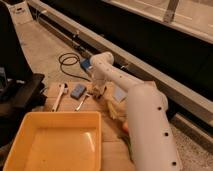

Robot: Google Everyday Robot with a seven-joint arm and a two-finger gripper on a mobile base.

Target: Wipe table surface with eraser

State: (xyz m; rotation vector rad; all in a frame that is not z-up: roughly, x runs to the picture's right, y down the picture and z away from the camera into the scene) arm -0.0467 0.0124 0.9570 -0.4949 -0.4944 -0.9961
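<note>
At the far centre of the table surface [112,142], the gripper [96,90], jaws most likely closed on something thin, hovers at 3 o'clock of the blue-grey pad [78,91]; no eraser is identifiable, but the wiping step is likely in hand.

The table surface [112,137] is made of light brown wooden planks and lies flat; the far edge and a strip near the right side are visible. The gripper [98,91] is low over the far part of this surface, near its far edge, with its fingers closed. The eraser cannot be made out with certainty; if it is at the gripper, the arm hides it.
</note>
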